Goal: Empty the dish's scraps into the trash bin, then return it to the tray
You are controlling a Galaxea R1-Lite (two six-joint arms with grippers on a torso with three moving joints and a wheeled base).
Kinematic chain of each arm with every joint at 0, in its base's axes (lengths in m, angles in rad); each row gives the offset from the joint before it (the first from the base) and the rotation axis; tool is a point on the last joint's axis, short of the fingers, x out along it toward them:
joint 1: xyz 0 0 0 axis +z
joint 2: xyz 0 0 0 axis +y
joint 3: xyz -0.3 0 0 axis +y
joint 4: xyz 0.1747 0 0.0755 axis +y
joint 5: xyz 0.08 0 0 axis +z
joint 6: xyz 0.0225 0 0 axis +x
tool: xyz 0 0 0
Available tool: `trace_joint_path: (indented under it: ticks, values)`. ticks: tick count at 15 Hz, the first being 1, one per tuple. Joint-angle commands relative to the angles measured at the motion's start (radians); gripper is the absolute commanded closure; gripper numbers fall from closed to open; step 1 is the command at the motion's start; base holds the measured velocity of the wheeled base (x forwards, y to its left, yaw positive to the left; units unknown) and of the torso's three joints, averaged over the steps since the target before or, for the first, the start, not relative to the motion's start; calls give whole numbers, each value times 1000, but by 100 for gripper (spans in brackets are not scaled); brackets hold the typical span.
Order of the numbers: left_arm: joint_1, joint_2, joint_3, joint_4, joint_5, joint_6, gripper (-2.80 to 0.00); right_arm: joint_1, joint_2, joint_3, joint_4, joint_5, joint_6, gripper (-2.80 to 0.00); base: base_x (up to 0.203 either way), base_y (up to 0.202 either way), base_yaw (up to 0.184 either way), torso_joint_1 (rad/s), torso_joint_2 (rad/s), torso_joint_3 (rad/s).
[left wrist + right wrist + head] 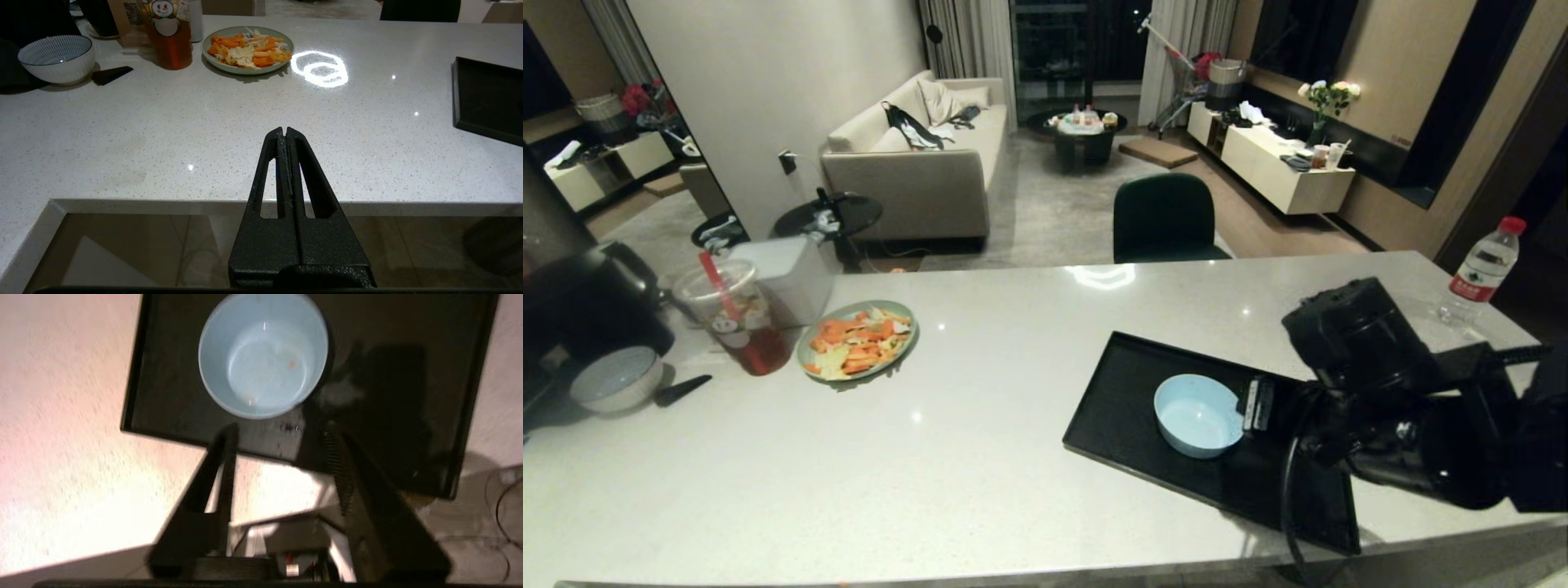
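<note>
one pale blue bowl (1199,415), one black tray (1127,408), one green plate (856,340) heaped with orange and yellow peels, one white ribbed bowl (615,380), one plastic cup of red drink (734,317) with one straw, one water bottle (1480,271), one dark green chair (1164,217)

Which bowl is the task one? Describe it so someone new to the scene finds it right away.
On the pale stone counter, look right to the flat black tray. The bowl sits on it, just beyond the right pincer: small, glossy, plain pale blue, nearly empty. The white ribbed bowl at far left is off the tray, and the green plate is heaped with peels.
</note>
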Motion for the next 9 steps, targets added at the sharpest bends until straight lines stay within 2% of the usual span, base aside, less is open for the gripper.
trace_joint_path:
  ticks: [1, 2, 4, 9]
  values:
    - [0, 1, 0, -1, 0, 0, 0, -5, -78, 50, -67, -28, -3, 0, 0, 0, 0, 0, 0, 0]
    - [0, 1, 0, -1, 0, 0, 0, -25, -116, 84, -112, -36, -12, 0, 0, 0, 0, 0, 0, 0]
    - [0, 1, 0, -1, 0, 0, 0, -122, -214, 189, -193, -40, -66, 0, 0, 0, 0, 0, 0, 0]
    - [0, 1, 0, -1, 0, 0, 0, -349, -458, 587, -506, -50, -231, 0, 0, 0, 0, 0, 0, 0]
